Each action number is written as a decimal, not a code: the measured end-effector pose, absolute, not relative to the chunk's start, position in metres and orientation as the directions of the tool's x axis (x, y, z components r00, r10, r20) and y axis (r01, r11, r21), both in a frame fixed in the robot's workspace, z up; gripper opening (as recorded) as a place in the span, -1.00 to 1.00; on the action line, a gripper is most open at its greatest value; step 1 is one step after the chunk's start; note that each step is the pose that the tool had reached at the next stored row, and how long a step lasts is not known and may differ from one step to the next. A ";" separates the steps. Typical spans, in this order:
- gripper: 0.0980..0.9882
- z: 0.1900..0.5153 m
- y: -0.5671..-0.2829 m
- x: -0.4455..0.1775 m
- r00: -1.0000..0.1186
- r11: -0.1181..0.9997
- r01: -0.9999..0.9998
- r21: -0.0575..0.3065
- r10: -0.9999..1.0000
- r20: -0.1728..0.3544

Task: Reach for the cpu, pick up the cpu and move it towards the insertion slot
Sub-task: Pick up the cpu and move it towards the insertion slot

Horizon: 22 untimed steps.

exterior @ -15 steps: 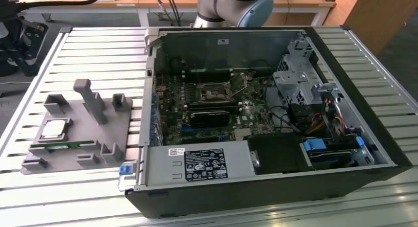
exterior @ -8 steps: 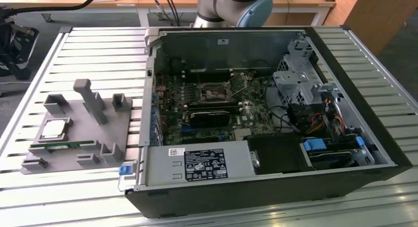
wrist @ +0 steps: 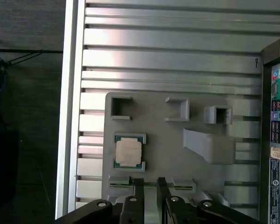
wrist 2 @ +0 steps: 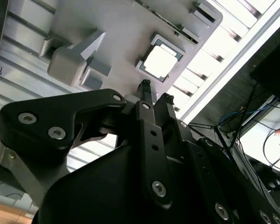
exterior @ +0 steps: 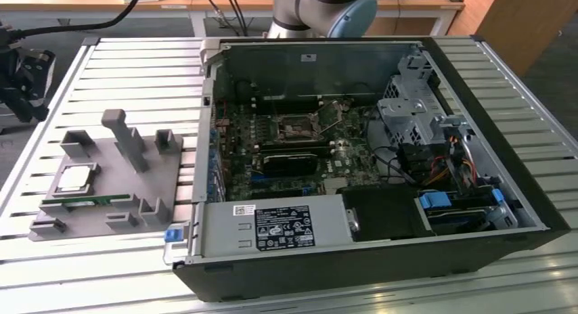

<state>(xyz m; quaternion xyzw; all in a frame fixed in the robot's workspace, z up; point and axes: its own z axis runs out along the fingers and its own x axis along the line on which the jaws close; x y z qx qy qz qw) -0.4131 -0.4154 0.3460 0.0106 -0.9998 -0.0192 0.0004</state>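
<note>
Hand: released, grasping nothing. In the first wrist view the hand has its 2 black fingers side by side with a narrow gap between them. The second wrist view shows the same hand, the fingertips apart.
Hand position: over the edge of the grey tray, above the thin green memory stick, near the cpu but not touching it.
Cpu: lying flat in its square pocket on the tray, silvery top up, in both wrist views. In the exterior view the cpu is at that view's left, just beyond the memory stick.
Tray: grey, with 1 tall slanted post, resting on the slatted metal desk.
Insertion slot: a dark square socket on the green circuit board inside the open computer case, well apart from the cpu.
</note>
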 end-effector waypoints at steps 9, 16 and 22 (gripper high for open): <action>0.09 0.330 -0.417 -0.418 -1.000 0.999 -0.022 0.038 -0.022 0.001; 0.61 0.317 -0.418 -0.428 -1.000 0.999 -0.022 0.038 -0.022 0.001; 0.76 0.306 -0.418 -0.432 -1.000 0.999 -0.022 0.038 -0.022 0.001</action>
